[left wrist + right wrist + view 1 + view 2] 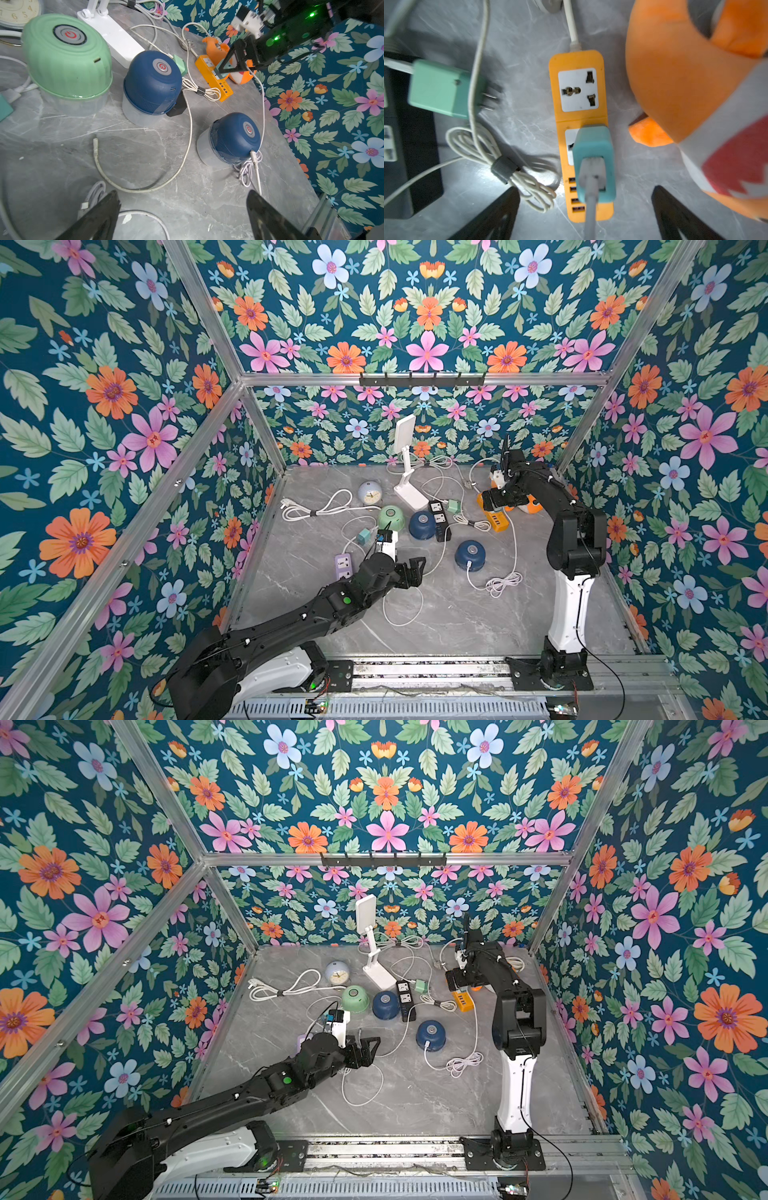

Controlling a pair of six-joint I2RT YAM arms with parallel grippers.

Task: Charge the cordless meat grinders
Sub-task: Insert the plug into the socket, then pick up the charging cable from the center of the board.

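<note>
Three grinders stand on the grey desk point(457, 622). The green grinder point(391, 517) is near the middle, just in front of the clock point(370, 492). The back blue grinder point(422, 524) stands just beside the green one, next to the black strip point(439, 516). The front blue grinder point(470, 555) stands nearer the front, apart from the other two. A white cord point(254, 158) is stuck in its side. The rest of that cord lies in a bundle point(503, 583) just beside it and then runs back toward the orange strip point(494, 520).

The right arm point(575, 531) bends down over the orange strip. Its jaws are spread wide. A teal plug point(595, 162) sits in a socket of the strip, with a cord coming out of it. The plug is between the jaws, but they do not touch it. An orange toy point(685, 83) lies just beside the strip. A green plug point(440, 91) lies on its side near the black strip, with its pins bare.

The left arm point(291, 626) reaches low over the front left of the desk. Its jaws are spread wide too, and they hold nothing. A loose cord point(145, 185) lies in a curve on the desk in front of them, and one end is free. A purple strip point(343, 566) lies by this arm. A white lamp point(405, 464) stands at the back.
</note>
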